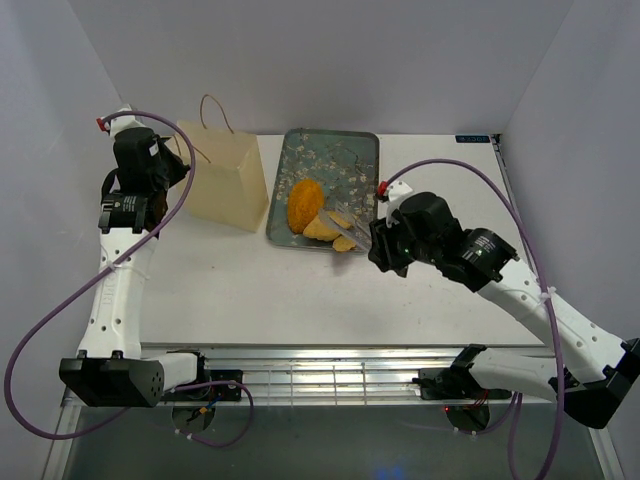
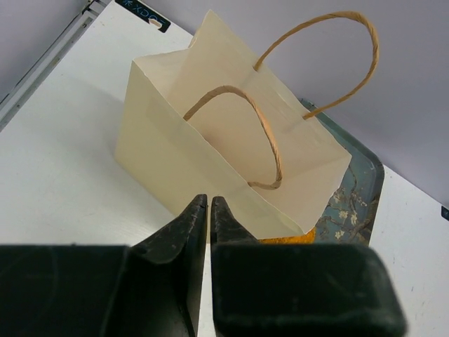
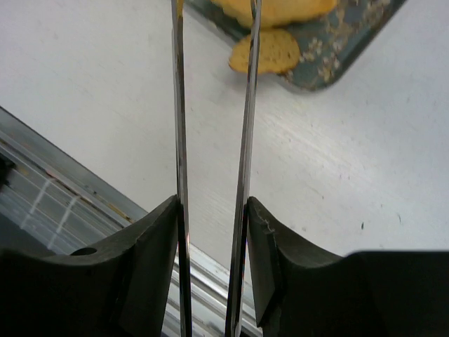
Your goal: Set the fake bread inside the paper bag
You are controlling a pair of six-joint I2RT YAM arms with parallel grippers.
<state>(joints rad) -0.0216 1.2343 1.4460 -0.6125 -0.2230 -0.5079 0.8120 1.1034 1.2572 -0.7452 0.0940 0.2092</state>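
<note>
Up close in the right wrist view, the right gripper (image 3: 212, 203) is seen clamped onto a pair of metal tongs (image 3: 179, 105). The two thin arms of the tongs are pinched between the black fingers and run up the frame with a gap kept between them. Nothing is seen caught in that gap. Further up, the right-hand arm is laid in view across a round tan slice (image 3: 273, 53) at the near corner of the floral metal tray (image 3: 337, 49); contact cannot be judged.

From overhead, the fake bread (image 1: 312, 215) is found on the tray at centre frame, above a stretch of white table (image 1: 300, 290). The orange loaf (image 1: 304, 205) is set toward the tray's lower left, and a pale slice (image 1: 322, 228) is tucked just against its lower right. The tongs' tips are held over these pieces.

At the bottom of the left wrist view, the left gripper (image 2: 204, 203) is shown with its fingers pressed together, only a hairline slit between them and nothing held. Its tips are pointed at the near wall of the paper bag (image 2: 175, 168); whether they touch cannot be told. The bag is stood upright and open-topped just left of the tray, in the upper left overhead, with its cord handles (image 2: 224, 89) arched above the mouth.
</note>
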